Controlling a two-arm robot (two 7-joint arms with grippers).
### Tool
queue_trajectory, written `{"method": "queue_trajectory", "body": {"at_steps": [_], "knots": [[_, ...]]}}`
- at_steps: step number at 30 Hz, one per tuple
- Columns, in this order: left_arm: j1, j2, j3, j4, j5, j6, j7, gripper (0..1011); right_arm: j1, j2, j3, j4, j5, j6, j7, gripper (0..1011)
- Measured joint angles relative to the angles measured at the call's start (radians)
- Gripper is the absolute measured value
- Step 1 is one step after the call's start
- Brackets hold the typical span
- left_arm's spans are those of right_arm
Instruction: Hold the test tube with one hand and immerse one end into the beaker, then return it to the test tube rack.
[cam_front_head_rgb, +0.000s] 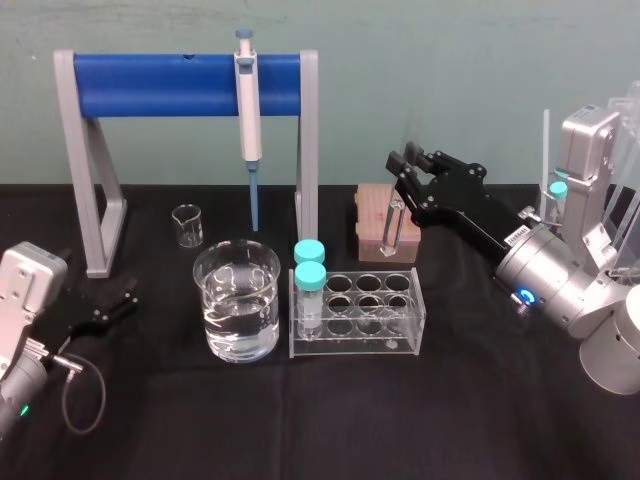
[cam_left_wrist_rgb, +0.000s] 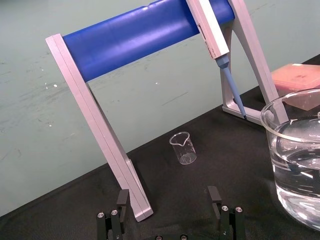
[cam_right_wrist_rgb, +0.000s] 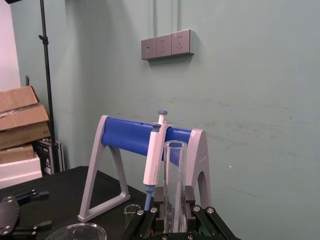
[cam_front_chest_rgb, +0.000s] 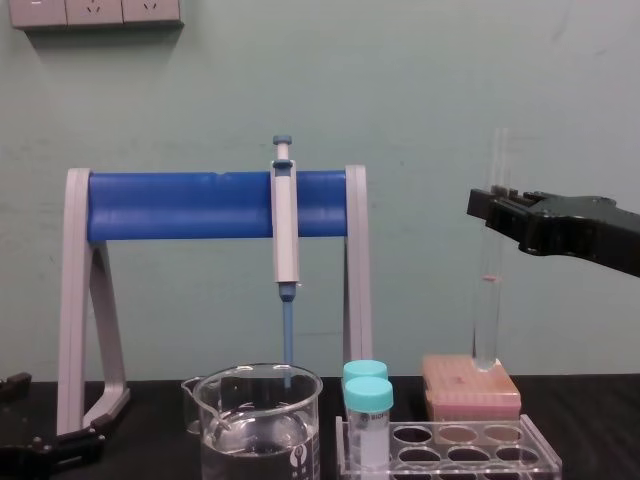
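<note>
One tube (cam_front_chest_rgb: 487, 300), light, slippery, fragile glass, hangs upright, clamped high by the right end effector (cam_front_chest_rgb: 491, 205), at 1 o'clock from the rack (cam_front_head_rgb: 400, 345). Grip gently. Beaker (cam_front_head_rgb: 238, 300) at 9 o'clock. Left end effector (cam_front_head_rgb: 125, 300) parked, open.

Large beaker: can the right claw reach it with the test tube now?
Probably yes: the right claw holds the test tube upright and lifted, the large beaker is open-topped, and only low teal-capped tubes stand between. The left claw sits parked.
</note>
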Motion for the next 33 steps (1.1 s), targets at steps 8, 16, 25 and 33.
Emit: {"method": "queue_trajectory", "body": {"at_steps": [8,16,25,33], "knots": [[0.0,0.0,0.0,0.0,0.0,0.0,0.0,1000,0.008,-0.004,-0.004,0.006,-0.003,0.001,0.005,226],[0.0,0.0,0.0,0.0,0.0,0.0,0.0,1000,0.063,-0.03,-0.033,0.027,-0.004,-0.033,0.049,226],[0.0,0.0,0.0,0.0,0.0,0.0,0.0,1000,0.147,-0.092,-0.111,0.066,0.022,-0.073,0.141,226],[0.0,0.0,0.0,0.0,0.0,0.0,0.0,1000,0.189,-0.129,-0.179,0.113,0.054,-0.082,0.204,226]]}}
